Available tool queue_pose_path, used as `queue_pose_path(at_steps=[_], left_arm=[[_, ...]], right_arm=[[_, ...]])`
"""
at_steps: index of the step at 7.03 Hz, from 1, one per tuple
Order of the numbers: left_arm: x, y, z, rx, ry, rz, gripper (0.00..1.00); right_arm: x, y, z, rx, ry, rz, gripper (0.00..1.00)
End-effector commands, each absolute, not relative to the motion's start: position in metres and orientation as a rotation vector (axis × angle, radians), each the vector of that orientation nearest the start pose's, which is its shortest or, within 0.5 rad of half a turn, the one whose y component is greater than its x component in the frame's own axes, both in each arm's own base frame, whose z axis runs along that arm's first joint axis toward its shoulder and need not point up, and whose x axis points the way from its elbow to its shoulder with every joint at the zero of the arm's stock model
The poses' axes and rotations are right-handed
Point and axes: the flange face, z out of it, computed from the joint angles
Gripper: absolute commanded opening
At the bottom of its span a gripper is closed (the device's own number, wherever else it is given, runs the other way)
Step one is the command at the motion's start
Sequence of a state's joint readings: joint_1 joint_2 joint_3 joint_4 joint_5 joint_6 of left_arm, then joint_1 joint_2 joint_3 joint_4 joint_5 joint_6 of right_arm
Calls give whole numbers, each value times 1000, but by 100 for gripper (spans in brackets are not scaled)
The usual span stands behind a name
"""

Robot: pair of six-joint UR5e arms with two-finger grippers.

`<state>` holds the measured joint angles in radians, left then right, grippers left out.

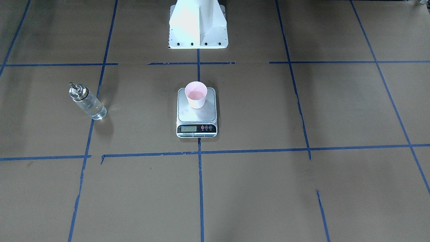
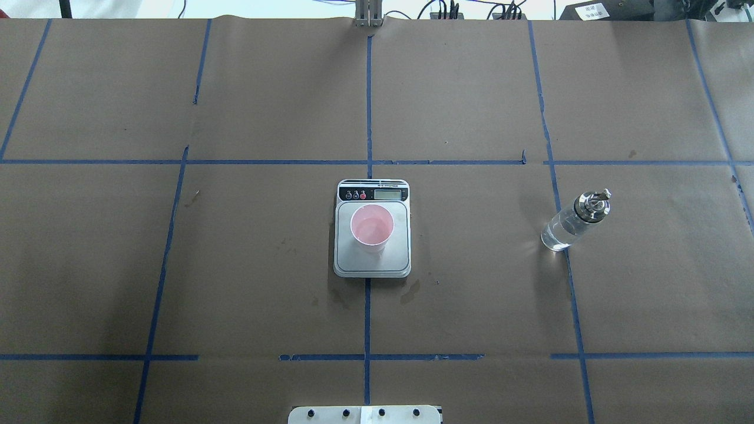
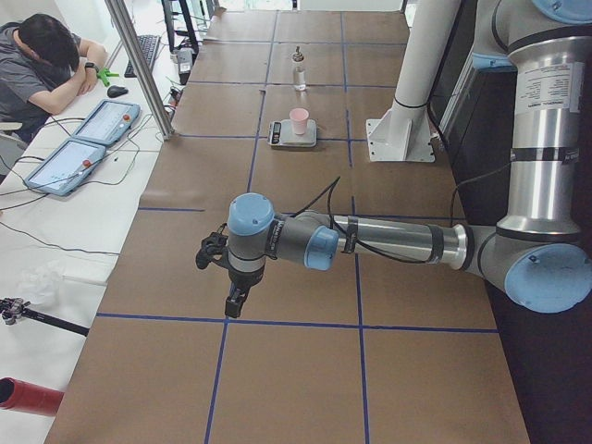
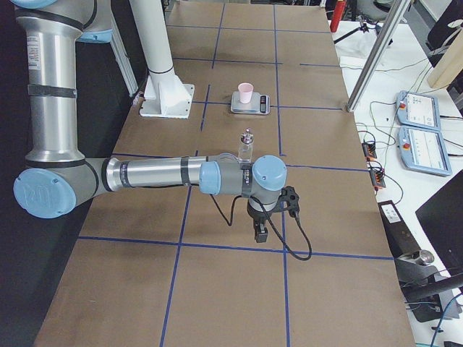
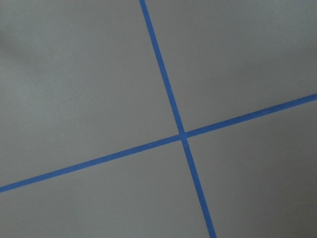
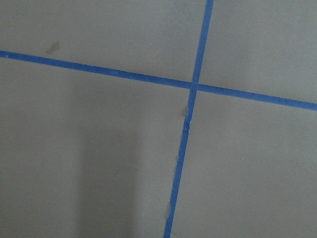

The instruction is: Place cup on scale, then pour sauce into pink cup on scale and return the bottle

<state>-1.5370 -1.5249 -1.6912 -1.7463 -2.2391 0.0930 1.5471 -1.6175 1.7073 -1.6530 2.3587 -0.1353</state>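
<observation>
Glass bottle [image 2: 570,227] upright on the table [image 2: 471,294], well to the robot's right of the scale [image 2: 397,253] bearing the pink cup [image 2: 372,228], nearer the right gripper [image 4: 260,231] than the left gripper [image 3: 233,303], finger spread of both impossible to tell.

Overhead exterior: looked forward and down from behind the robot base [image 2: 365,414], covering the middle of the table [image 2: 235,265].
Front-facing exterior: faced the robot base, angled steeply down; shared the scale [image 1: 197,112] with the overhead.
Side exteriors: looked along the table from opposite ends.
Wrist cameras: pointed close at tape crossings [image 5: 182,135].
</observation>
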Motion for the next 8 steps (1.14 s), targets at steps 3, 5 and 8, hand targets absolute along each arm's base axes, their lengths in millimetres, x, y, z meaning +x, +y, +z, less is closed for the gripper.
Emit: queue_pose_path(at_steps=[3,5,8], left_arm=[[-55,-486,613,253,659,203,100],[-55,-485,616,246,660,201,100],[-55,-484,617,240,665,191,100]], right_arm=[[52,-466,634,80,-797,-29,100],[52,-465,642,54,-798,-19,100],[52,-464,648,48,-796,-18,100]])
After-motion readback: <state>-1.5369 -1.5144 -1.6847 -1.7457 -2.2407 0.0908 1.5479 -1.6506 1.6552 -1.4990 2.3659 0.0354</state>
